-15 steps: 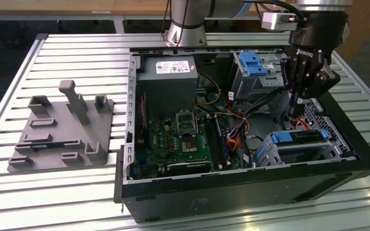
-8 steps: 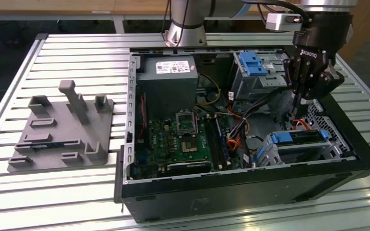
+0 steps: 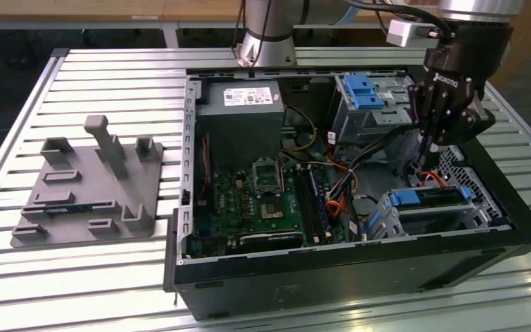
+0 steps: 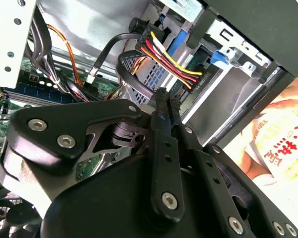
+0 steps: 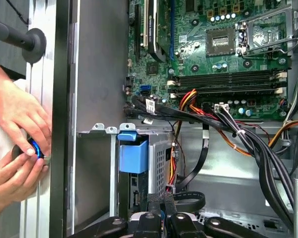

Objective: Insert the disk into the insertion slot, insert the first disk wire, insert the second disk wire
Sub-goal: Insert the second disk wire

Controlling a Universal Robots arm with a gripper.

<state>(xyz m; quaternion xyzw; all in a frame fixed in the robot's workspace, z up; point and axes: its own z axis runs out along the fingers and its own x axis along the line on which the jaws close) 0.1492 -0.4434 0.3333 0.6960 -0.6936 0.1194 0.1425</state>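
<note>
My fingertips (image 4: 165,99) pinch together over a black cable (image 4: 134,74), contact hidden behind them; disk (image 3: 436,200) mostly buried in its cage (image 3: 390,221), label unseen; my gripper (image 5: 161,201) cut by the frame edge; hands (image 5: 17,144) cropped, blue thing (image 5: 36,148) they hold too small to tell

We see an open computer case (image 3: 358,273) on a slatted metal table (image 3: 108,69), its green motherboard (image 3: 256,200) exposed beside a grey power supply (image 3: 240,111); a grey plastic fixture (image 3: 90,187) sits well apart.
</note>
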